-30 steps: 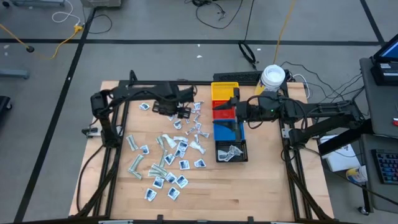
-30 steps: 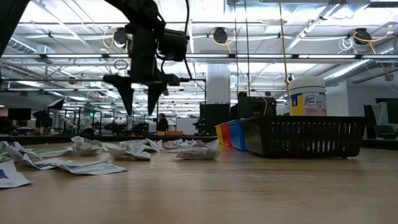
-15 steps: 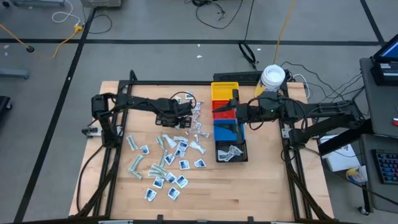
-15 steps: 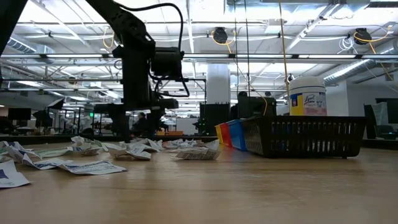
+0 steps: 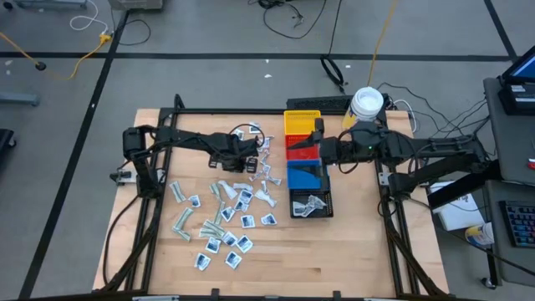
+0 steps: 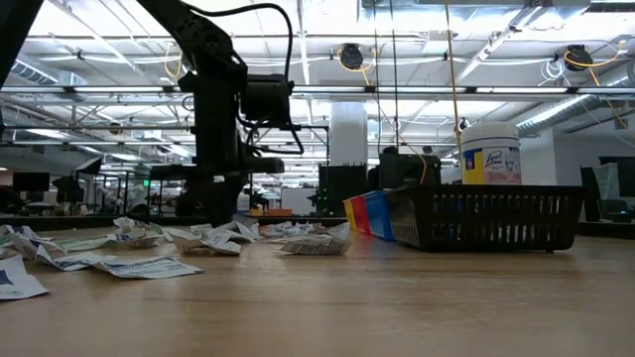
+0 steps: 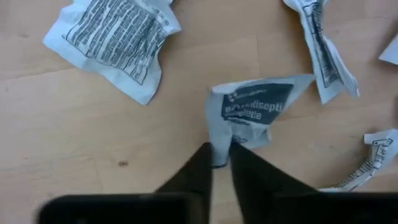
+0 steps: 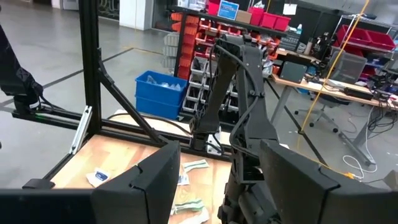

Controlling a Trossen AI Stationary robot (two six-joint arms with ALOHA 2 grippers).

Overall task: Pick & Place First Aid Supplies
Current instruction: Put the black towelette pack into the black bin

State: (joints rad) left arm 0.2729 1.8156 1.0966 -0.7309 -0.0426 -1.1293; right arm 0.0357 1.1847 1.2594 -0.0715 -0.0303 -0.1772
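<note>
Pinching white antiseptic towelette sachet with dark-blue label [image 7: 252,112] by its corner, my left gripper [image 7: 221,163] (right gripper [image 5: 316,150] spread, idle over bins): thin hold may slip when lifting.

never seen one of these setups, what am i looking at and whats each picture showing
It is a robot with two dark arms working at a wooden table, each ending in a two-finger gripper. One camera looks straight down, one sits at table height, and one rides on each wrist.

Many small first aid packets lie scattered on the table. Beside them stands a row of bins: yellow, red, blue and black. The black one already holds a few packets.

The left gripper is down among the packets. Its wrist camera shows the fingers closed on the edge of a white packet with a dark blue label. The right gripper hovers open over the bins, holding nothing.
</note>
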